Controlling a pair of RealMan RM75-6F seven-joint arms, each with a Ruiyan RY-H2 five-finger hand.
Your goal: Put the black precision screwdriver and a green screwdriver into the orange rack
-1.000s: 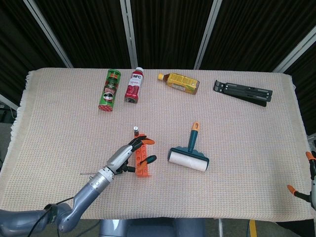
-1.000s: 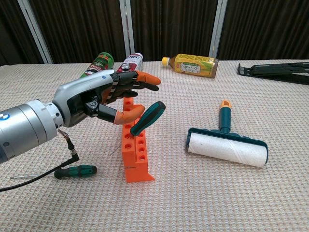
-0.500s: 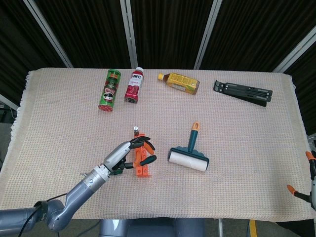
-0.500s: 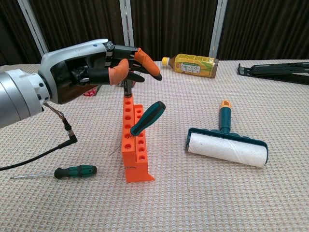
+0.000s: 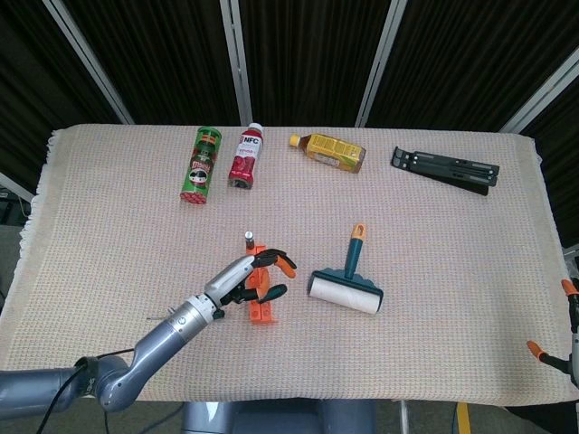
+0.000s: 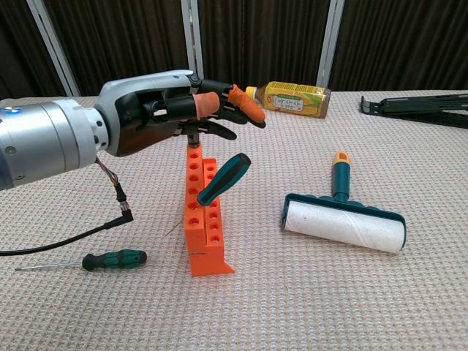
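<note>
The orange rack (image 5: 262,306) (image 6: 205,235) stands near the table's front. A green screwdriver (image 5: 272,293) (image 6: 222,178) leans in one of its holes, handle up and to the right. The black precision screwdriver (image 5: 248,240) stands upright at the rack's far end; in the chest view my left hand mostly hides it. My left hand (image 5: 251,275) (image 6: 179,114) hovers just above the rack, fingers partly closed, holding nothing. A second green screwdriver (image 6: 113,259) lies on the cloth left of the rack. My right hand (image 5: 568,342) shows only at the right edge, fingertips apart.
A lint roller (image 5: 346,291) (image 6: 344,223) lies right of the rack. At the back lie a green can (image 5: 201,165), a red bottle (image 5: 246,156), a yellow tea bottle (image 5: 333,152) (image 6: 292,99) and a black folded stand (image 5: 445,169) (image 6: 417,106).
My left hand has lifted from beside the green screwdriver's handle and is still over the rack. The screwdriver stays leaning in the rack.
</note>
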